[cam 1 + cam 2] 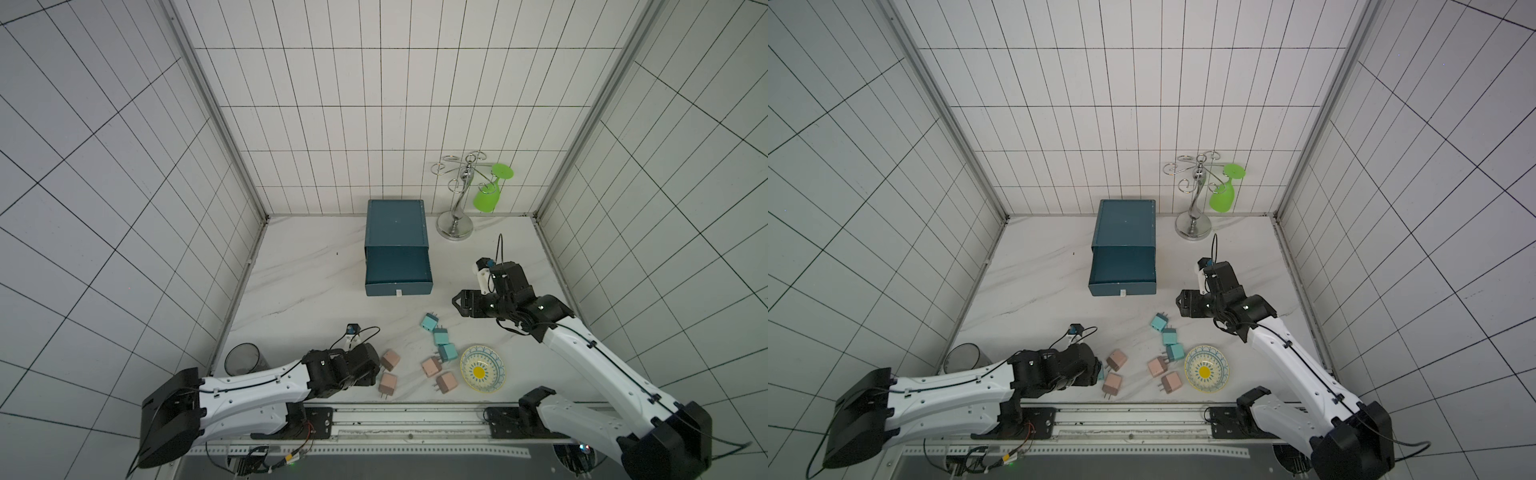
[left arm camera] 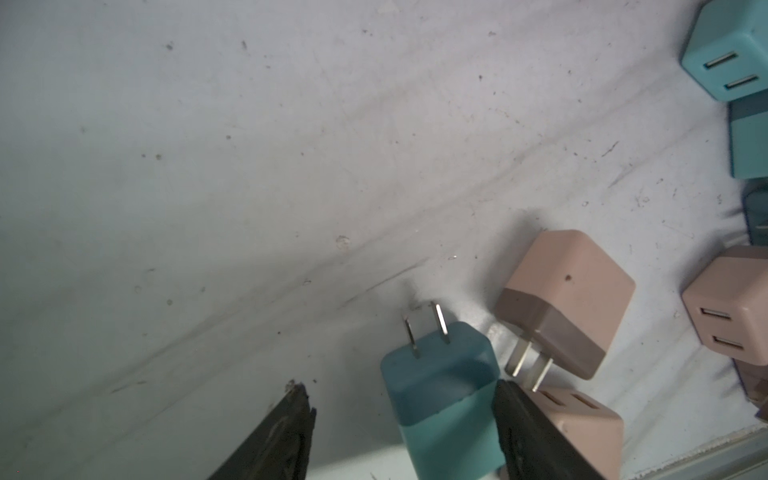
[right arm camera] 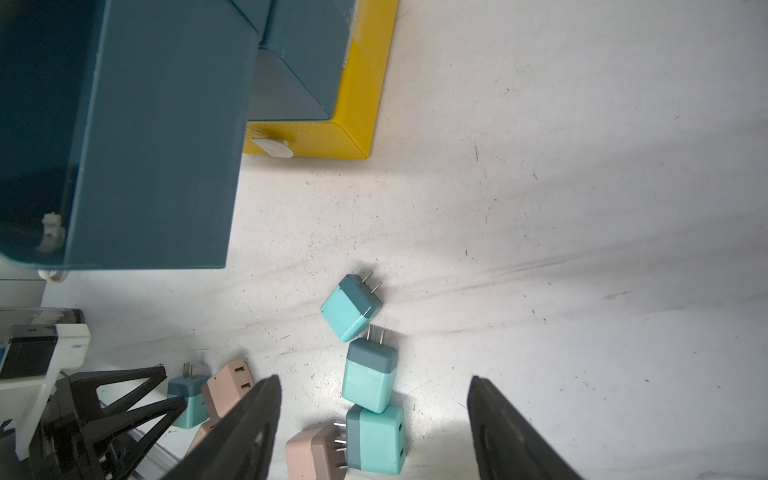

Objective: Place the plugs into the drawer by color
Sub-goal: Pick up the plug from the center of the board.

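Step, I judge: picking first teal plug (image 2: 440, 399), near-left; my left gripper (image 2: 401, 384) straddles it, jaws apart, unclamped; right gripper (image 3: 372, 378) apart, empty; drawer (image 1: 397, 270) open, far centre. Next: close squarely, lift, carry

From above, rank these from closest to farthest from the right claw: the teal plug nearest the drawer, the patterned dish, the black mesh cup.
1. Teal plug, just beside the right gripper.
2. Patterned dish, toward the front edge.
3. Black mesh cup, beside the left arm.
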`<state>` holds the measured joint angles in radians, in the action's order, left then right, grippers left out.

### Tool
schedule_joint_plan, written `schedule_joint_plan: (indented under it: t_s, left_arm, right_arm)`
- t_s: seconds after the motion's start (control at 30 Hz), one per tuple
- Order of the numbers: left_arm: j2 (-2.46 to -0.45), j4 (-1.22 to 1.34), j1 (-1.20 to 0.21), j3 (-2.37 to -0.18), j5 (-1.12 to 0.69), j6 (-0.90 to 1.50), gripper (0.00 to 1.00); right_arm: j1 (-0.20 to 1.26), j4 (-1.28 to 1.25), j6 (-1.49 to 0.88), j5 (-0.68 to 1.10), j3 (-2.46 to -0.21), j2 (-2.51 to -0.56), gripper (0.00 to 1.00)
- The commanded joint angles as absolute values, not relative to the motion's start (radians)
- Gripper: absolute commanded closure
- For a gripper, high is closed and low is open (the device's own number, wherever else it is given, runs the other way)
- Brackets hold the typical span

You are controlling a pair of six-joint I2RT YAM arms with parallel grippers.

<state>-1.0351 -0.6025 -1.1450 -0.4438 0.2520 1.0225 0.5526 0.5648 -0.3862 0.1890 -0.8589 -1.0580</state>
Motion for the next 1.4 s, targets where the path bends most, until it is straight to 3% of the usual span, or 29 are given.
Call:
schedule_joint_plan:
  t_s: [0.0,0.43,0.7,0.97,1.17,1.27,1.37]
  left_arm:
    - [-1.089,-0.584,-1.175,-0.485,0.301,1.040,0.29]
    - [-1.244,-0.622,-1.202,-0.551,0.323,1.061,0.35]
    - [-1.343,-0.650,-1.201,-0.600,0.330,1.060,0.78]
    - [-1.162,-0.823,-1.183,-0.721,0.397,0.987,0.91]
    - [-0.909,-0.661,-1.047,-0.810,0.148,0.776,1.00]
    - [-0.881,-0.583,-0.977,-0.868,-0.055,0.712,1.00]
    - [-0.903,-0.612,-0.974,-0.973,-0.056,0.683,1.00]
  right_arm:
    - [0.562,0.548,-0.374,0.185,-0.836,-1.053,0.25]
    - [0.562,0.531,-0.378,0.201,-0.818,-1.058,0.25]
    - [0.562,0.519,-0.380,0.217,-0.813,-1.067,0.25]
    - [0.562,0.472,-0.364,0.347,-0.807,-1.030,0.26]
    - [0.574,0.305,-0.373,0.670,-0.767,-0.928,0.27]
    - [0.604,0.263,-0.374,0.719,-0.762,-0.895,0.27]
    - [0.629,0.263,-0.368,0.742,-0.780,-0.899,0.27]
